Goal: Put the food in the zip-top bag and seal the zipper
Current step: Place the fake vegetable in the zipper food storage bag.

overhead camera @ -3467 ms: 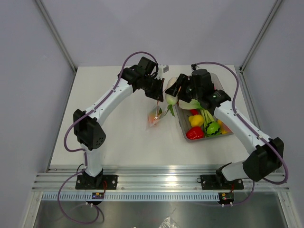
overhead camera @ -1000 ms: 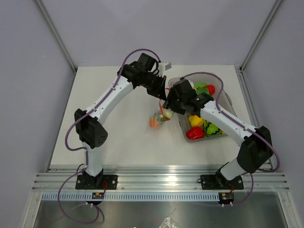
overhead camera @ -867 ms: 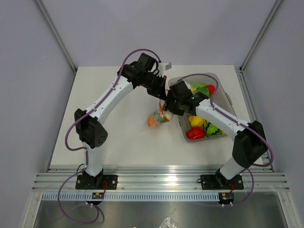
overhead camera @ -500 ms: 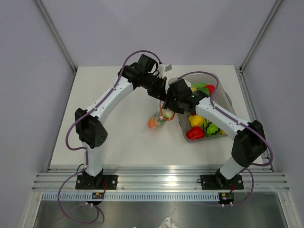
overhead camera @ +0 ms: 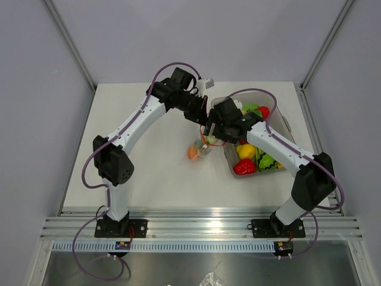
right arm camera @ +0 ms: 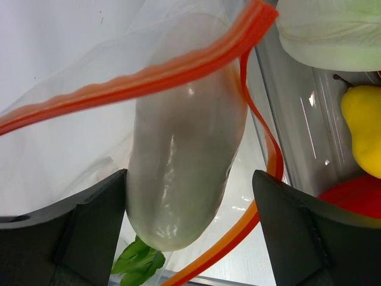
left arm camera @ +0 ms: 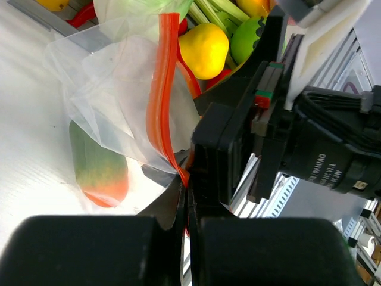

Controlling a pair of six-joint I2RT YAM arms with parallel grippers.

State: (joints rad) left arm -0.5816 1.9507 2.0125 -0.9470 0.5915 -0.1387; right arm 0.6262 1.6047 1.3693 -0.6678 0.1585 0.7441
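One clear bag (left arm camera: pixel 110 83) hangs over the middle of the bench (overhead camera: pixel 149 173), at about 9 o'clock from the one grey tub (right arm camera: pixel 303 119). The left fingers (left arm camera: pixel 171 204) are pinched fully together on the bag's zipper (left arm camera: pixel 162 101). They grip the red-orange strip at one end, so the pouch dangles from them. The zipper is unsealed. In the right wrist view its two strips part, one running across the top of the picture and the other curving down toward 5 o'clock, with the mouth gaping between them.

Two pieces of food are in the bag. One is a white radish (right arm camera: pixel 178 143) with green leaves at its end, sitting in the mouth behind one strip. The other is an orange-and-green piece (left arm camera: pixel 98 170) lower in the pouch, against the film. The right fingers (right arm camera: pixel 95 223) are spread wide on either side of the radish. The one at 9 o'clock lies right beside it and the one at 3 o'clock stands clear of it, so they grip nothing.

From above, more than five pieces can be counted in the tub. A green one (overhead camera: pixel 250 108) and a red one (overhead camera: pixel 264 111) are at the 12 o'clock end, and a yellow pear (overhead camera: pixel 246 151) is in the middle. A red pepper (overhead camera: pixel 244 167) and a green-and-yellow one (overhead camera: pixel 267 161) are at the 6 o'clock end. The right arm covers part of the tub.
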